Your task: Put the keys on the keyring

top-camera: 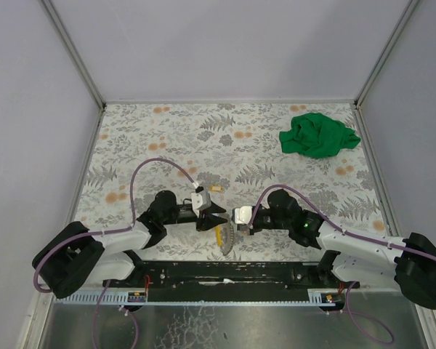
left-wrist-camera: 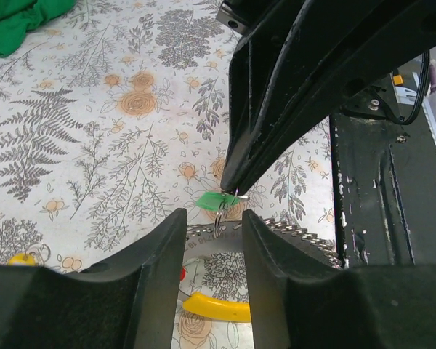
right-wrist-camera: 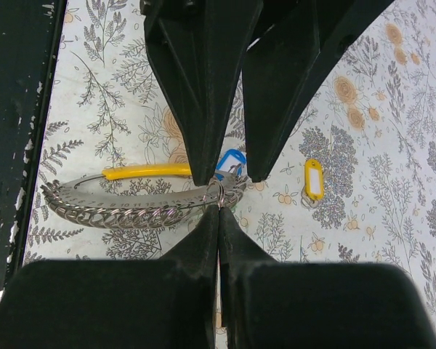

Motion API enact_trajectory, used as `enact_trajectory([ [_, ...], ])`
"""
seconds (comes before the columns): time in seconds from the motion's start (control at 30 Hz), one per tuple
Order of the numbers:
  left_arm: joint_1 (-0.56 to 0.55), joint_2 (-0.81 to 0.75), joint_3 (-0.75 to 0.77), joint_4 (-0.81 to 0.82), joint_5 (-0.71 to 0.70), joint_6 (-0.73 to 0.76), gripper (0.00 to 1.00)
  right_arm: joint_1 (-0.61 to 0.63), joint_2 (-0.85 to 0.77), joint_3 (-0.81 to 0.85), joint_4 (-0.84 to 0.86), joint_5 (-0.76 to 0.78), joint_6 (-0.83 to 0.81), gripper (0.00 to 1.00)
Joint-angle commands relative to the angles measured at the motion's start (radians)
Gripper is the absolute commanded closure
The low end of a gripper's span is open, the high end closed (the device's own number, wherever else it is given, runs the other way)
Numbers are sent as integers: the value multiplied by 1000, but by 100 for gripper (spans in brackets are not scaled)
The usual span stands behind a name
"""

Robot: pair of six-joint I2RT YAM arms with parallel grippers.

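Silvery-grey keyring [top-camera: 225,241]: curved chain-link arc lying flat on the floral table [top-camera: 167,138], close to the near edge, between the two grippers. A yellow strip [right-wrist-camera: 145,171] runs along its inner side and a blue tag [right-wrist-camera: 231,160] sits at one end.

Green key [left-wrist-camera: 216,198]: bright green tag with a small wire loop below it, pinched at the tip of the right gripper [right-wrist-camera: 218,214], just above the end of the keyring. Whether the loop touches the keyring cannot be told.

Right gripper: fingers pressed fully together on the green key.

Left gripper [left-wrist-camera: 214,227]: fingers parted by a moderate gap, with nothing clamped. Its tips stand either side of the blue tag and the end of the keyring, facing the right gripper.

Yellow key [top-camera: 216,190]: yellow tag, lying loose on the table just beyond the left gripper, apart from the keyring.

Green cloth [top-camera: 318,134]: crumpled, at the far right of the table, well apart from everything else.
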Motion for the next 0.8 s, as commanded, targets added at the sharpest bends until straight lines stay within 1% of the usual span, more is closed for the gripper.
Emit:
enact_trajectory([
  [0.0,8,28,53,-44,77,71,67,12,-26,50,27,-16,-13,100],
  [0.13,8,56,78,-82,97,87,72,12,-29,50,28,-17,-12,100],
  [0.33,8,66,83,-93,94,93,76,13,-28,48,32,-20,-10,100],
  [0.5,8,75,88,-86,103,86,81,13,-28,50,35,-27,-5,100],
  [0.77,9,81,86,-55,107,59,86,12,-12,56,35,-45,-3,100],
])
